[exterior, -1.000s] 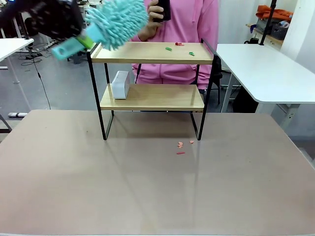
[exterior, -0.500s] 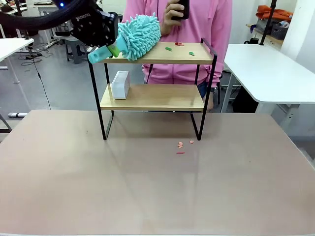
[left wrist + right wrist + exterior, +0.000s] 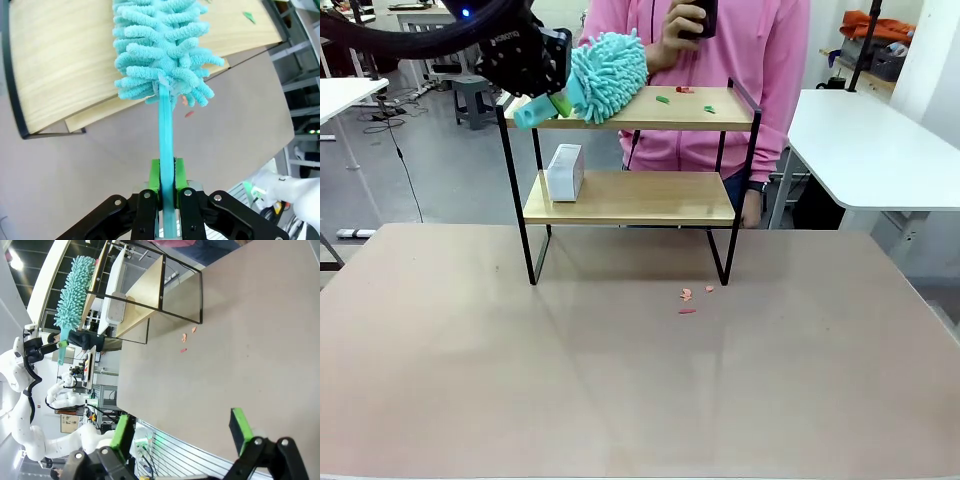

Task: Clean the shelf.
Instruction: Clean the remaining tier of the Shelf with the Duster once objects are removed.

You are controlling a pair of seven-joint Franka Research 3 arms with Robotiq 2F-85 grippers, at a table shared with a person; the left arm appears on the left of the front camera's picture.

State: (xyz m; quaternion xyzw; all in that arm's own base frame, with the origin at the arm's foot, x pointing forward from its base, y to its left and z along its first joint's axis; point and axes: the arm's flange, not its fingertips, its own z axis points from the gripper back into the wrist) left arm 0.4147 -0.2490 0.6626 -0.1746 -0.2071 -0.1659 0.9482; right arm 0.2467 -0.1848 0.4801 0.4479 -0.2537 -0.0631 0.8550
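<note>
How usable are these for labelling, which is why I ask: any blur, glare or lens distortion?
Front view: sharp and evenly lit, the duster unblurred, a faint sheen on the table mirroring the legs of the shelf. Left wrist view: crisp on the duster and left gripper, the shelf rail slightly curved by the wide lens. Right wrist view: rolled sideways, table edges bent.

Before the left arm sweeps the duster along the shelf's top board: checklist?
1. Grip: left gripper shut on the fluffy turquoise microfibre duster by its handle: ok.
2. Duster head over the left end of the top board of the black-framed, light-wood two-tier shelf: ok; contact: cannot tell.
3. Small green and red scraps lie unswept on that board's right part: not ok.
4. Person in a pink top stands close behind the shelf; gap: cannot tell.
5. Right gripper open, empty, over the table: ok.
</note>
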